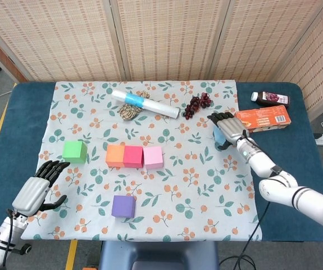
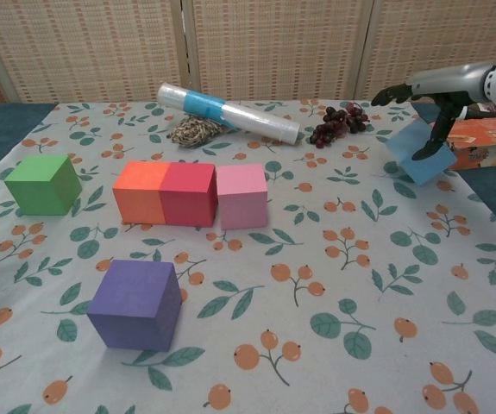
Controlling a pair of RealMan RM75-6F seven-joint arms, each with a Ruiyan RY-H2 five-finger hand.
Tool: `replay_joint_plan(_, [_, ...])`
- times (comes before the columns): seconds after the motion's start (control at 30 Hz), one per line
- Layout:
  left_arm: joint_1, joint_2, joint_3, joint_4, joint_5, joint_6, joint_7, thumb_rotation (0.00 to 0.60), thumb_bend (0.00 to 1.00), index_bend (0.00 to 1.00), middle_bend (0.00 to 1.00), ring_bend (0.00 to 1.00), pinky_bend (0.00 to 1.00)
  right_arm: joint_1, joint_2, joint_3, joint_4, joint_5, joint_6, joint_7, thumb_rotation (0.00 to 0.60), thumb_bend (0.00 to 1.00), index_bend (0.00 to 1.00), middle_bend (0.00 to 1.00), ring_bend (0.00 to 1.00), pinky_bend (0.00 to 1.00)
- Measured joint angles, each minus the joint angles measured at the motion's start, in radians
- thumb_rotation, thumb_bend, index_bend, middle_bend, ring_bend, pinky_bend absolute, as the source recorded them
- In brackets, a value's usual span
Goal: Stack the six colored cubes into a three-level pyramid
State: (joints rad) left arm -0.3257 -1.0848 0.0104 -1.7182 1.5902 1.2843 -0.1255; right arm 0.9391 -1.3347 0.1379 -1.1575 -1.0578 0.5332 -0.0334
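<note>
Letting go of the light blue cube [image 2: 420, 159] tilted above the cloth at the far right, your right hand [image 1: 227, 127] sits well right of the orange-red-pink base row of cubes [image 1: 134, 156]; your left hand [image 1: 36, 191] hangs open, near left.

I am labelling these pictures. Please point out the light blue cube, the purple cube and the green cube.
light blue cube [image 2: 419, 160], chest view, front face below the fingers.
purple cube [image 2: 134, 304], chest view, front face.
green cube [image 1: 74, 152], head view, top face.
</note>
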Motion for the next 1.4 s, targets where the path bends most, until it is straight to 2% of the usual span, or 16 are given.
replay_joint_plan(0.2, [0.005, 0.004, 0.001, -0.005, 0.002, 0.006, 0.002, 0.600, 0.33, 0.02, 0.08, 0.04, 0.05, -0.036, 0.052, 0.019, -0.191, -0.092, 0.085, 0.070, 0.600, 0.05, 0.00, 0.10, 0.00, 0.00])
replay_joint_plan(0.37, [0.008, 0.006, 0.004, -0.010, 0.005, 0.008, 0.004, 0.600, 0.33, 0.02, 0.08, 0.04, 0.05, -0.045, 0.031, 0.027, -0.237, -0.179, 0.103, 0.164, 0.600, 0.03, 0.00, 0.11, 0.00, 0.00])
replay_joint_plan(0.47, [0.010, 0.008, 0.005, -0.012, 0.007, 0.009, 0.006, 0.600, 0.34, 0.02, 0.08, 0.04, 0.05, -0.039, -0.025, 0.034, -0.215, -0.186, 0.102, 0.196, 0.600, 0.02, 0.00, 0.11, 0.00, 0.00])
replay_joint_plan(0.8, [0.013, 0.009, 0.005, -0.009, 0.010, 0.014, -0.004, 0.600, 0.33, 0.02, 0.08, 0.04, 0.05, 0.020, -0.247, 0.077, -0.031, -0.181, 0.080, 0.279, 0.600, 0.00, 0.00, 0.11, 0.00, 0.00])
replay_joint_plan(1.27, [0.017, 0.007, 0.011, 0.019, 0.020, 0.018, -0.045, 0.600, 0.33, 0.02, 0.08, 0.04, 0.05, 0.082, -0.410, 0.112, 0.143, -0.155, 0.034, 0.321, 0.600, 0.00, 0.05, 0.11, 0.00, 0.00])
replay_joint_plan(1.4, [0.018, 0.007, 0.013, 0.027, 0.026, 0.020, -0.058, 0.600, 0.33, 0.02, 0.08, 0.03, 0.05, 0.091, -0.443, 0.118, 0.184, -0.163, 0.035, 0.337, 0.600, 0.00, 0.07, 0.14, 0.00, 0.00])
